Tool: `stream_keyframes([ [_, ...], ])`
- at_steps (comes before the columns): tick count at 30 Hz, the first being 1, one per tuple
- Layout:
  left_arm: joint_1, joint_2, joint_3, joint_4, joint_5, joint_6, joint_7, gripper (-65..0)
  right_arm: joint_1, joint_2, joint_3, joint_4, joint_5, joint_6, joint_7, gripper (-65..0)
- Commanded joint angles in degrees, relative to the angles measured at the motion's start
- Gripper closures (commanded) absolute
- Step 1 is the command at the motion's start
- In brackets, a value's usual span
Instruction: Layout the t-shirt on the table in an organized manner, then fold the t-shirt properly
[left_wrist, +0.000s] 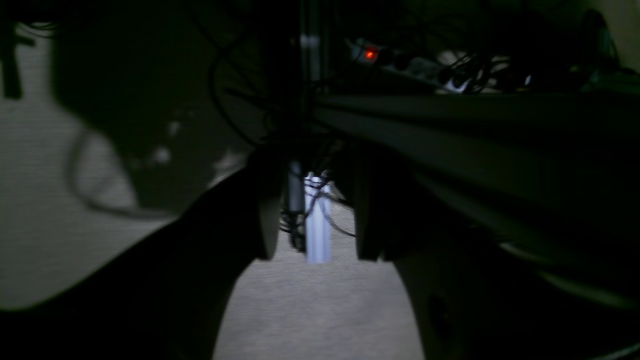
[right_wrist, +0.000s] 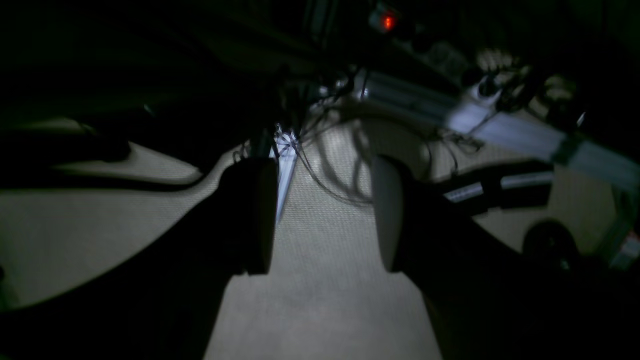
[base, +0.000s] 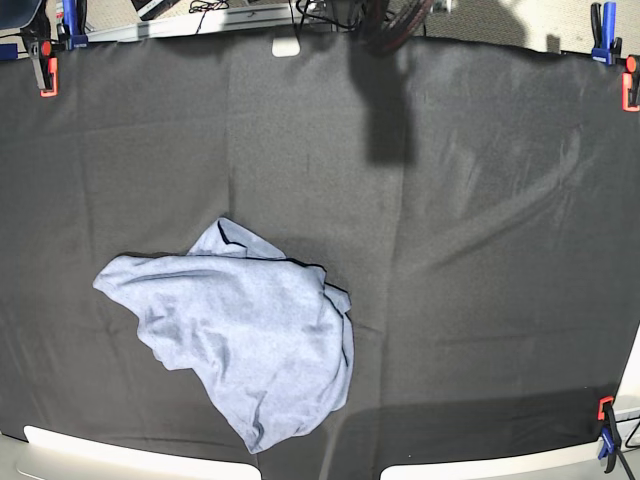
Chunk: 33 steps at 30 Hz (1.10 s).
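Only the base view is showing the t-shirt (base: 240, 340), lying crumpled left of centre on the table (base: 480, 200). Wrist views are showing the left gripper (left_wrist: 316, 220) and right gripper (right_wrist: 325, 215) hanging open, empty, over pale floor.

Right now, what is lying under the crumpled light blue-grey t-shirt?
The crumpled light blue-grey cotton t-shirt rests on the wrinkled black cloth table. Whether anything else is beneath it cannot be seen; the shirt covers that spot.
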Motion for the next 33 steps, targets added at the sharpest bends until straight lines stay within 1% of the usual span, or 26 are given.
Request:
stream_keyframes([
  [1,1.5,-1.0,0.0,1.9,0.0,0.0,-0.9,-21.5,-1.3,0.1,-0.1,1.9,0.2,0.4,1.1,-30.3],
  [5,5.2,-2.9,0.0,7.4,0.0,0.0,0.8,-21.5,-4.7,0.9,-0.1,7.1,0.2,0.4,1.1,-30.3],
  [11,10.1,-4.9,0.0,13.9,-0.1,0.0,0.8,-21.5,-9.6,2.4,-0.1,14.9,1.2,0.6,1.1,-30.3],
  [15,12.7,-6.2,0.0,18.1,-0.1,0.0,0.9,-21.5,-13.0,4.9,-0.1,21.0,6.3,0.9,1.1,-30.3],
  [18,14.2,-7.4,0.0,21.4,-0.2,0.1,2.0,-21.5,-15.5,6.7,-0.1,25.7,6.4,0.9,1.1,-30.3],
  [22,16.0,-9.5,0.0,25.6,-3.5,0.1,3.5,-21.5,-18.6,9.1,-0.1,31.3,6.4,0.9,0.7,-30.3],
  [25,17.1,-10.8,0.0,28.3,-3.5,0.1,3.6,-21.5,-20.5,10.7,-0.1,34.6,6.4,0.9,0.6,-30.3],
  [28,18.4,-11.8,0.0,31.2,-3.5,0.8,3.8,-21.5,-22.0,12.0,-0.1,37.6,6.4,0.9,0.4,-30.3],
  [31,19.7,-12.6,0.0,34.1,-3.5,3.2,4.1,-21.5,-23.3,13.1,-0.1,40.8,6.4,0.9,-0.6,-30.3],
  [33,20.5,-13.1,0.0,36.2,-2.5,3.3,4.4,-21.5,-24.0,13.8,-0.1,43.1,6.4,0.9,-1.4,-30.3],
])
